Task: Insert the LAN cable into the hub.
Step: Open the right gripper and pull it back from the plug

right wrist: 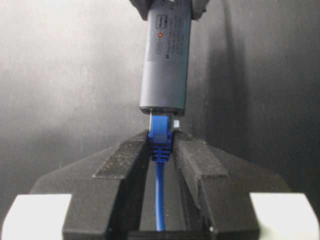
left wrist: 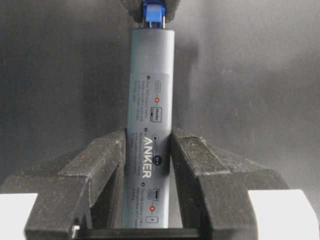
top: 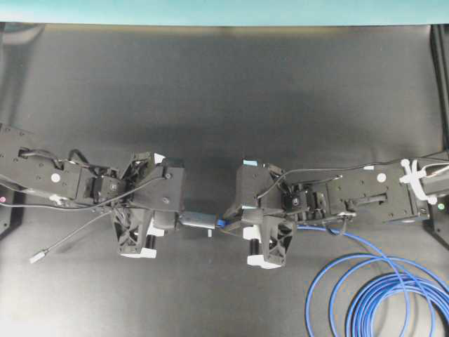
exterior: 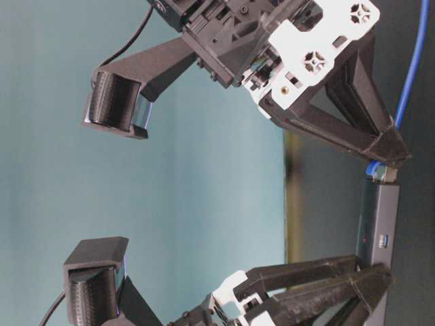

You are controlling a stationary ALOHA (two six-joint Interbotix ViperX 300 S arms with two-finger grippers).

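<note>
The two arms meet nose to nose over the dark table [top: 224, 91], and the reason is plain enough: one steadies the socket while the other brings the plug to it. The left gripper [left wrist: 149, 150] is clamped on the hub [left wrist: 150, 125], its pads pressing both long sides of the slim grey bar so the free end points straight at the other arm and cannot swing away under a push. The right gripper [right wrist: 161, 147] flanks the blue boot of the LAN cable [right wrist: 161, 140]; its fingers sit at either side of the boot, but whether they are pinching it or have begun to let go I cannot tell from here. The plug looks to be in the hub's end port, with only the boot and a sliver of clear plastic showing outside, so I would judge the insertion done or nearly so. The hub is matte dark grey with small printed markings and a brand name along its face. The cable is bright blue, thin, trailing back to loose loops at the table's lower right corner.
</note>
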